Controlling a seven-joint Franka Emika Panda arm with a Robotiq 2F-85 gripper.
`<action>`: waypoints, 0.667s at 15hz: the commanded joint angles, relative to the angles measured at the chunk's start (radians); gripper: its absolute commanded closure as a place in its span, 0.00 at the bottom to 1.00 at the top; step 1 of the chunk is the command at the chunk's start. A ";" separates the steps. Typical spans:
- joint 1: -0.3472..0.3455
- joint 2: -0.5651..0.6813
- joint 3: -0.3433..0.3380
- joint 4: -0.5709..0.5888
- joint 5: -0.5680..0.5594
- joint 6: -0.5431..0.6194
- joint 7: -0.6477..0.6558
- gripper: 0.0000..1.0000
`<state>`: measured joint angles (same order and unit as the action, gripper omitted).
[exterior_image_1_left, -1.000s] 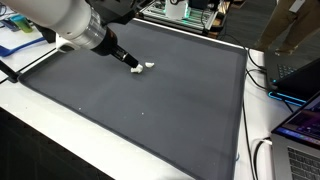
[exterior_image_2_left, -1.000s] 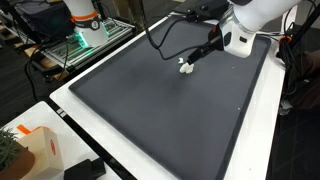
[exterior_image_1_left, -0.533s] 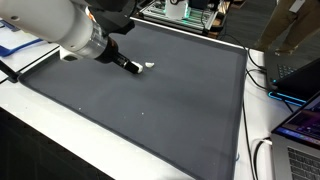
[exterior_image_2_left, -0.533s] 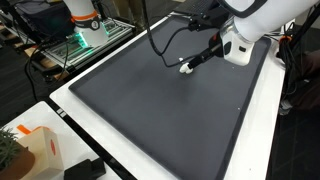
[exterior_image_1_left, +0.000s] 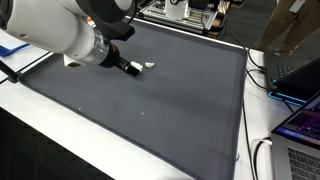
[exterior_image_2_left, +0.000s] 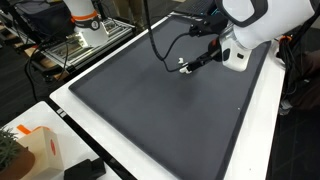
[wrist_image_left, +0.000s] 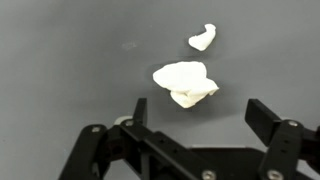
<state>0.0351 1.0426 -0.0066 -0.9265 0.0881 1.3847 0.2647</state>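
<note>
We see the pincer (wrist_image_left: 200, 118) spread wide, pinching nothing, hovering low over the desk. A crumpled white paper lump (wrist_image_left: 185, 83) lies just ahead of its fingertips, centred between them, with its long axis running across the opening. A smaller white scrap (wrist_image_left: 202, 38) lies beyond the lump, apart from it. Both rest on a dark grey mat (exterior_image_1_left: 170, 110) covering the white desk (exterior_image_1_left: 60, 140); an open laptop (exterior_image_1_left: 305, 125) sits at the desk's edge.
</note>
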 joint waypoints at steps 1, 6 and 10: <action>-0.008 0.053 0.002 0.081 0.019 -0.059 0.017 0.00; -0.012 0.069 0.006 0.103 0.019 -0.077 0.020 0.00; -0.013 0.084 0.006 0.120 0.018 -0.091 0.023 0.00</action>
<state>0.0314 1.0900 -0.0065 -0.8602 0.0881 1.3362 0.2686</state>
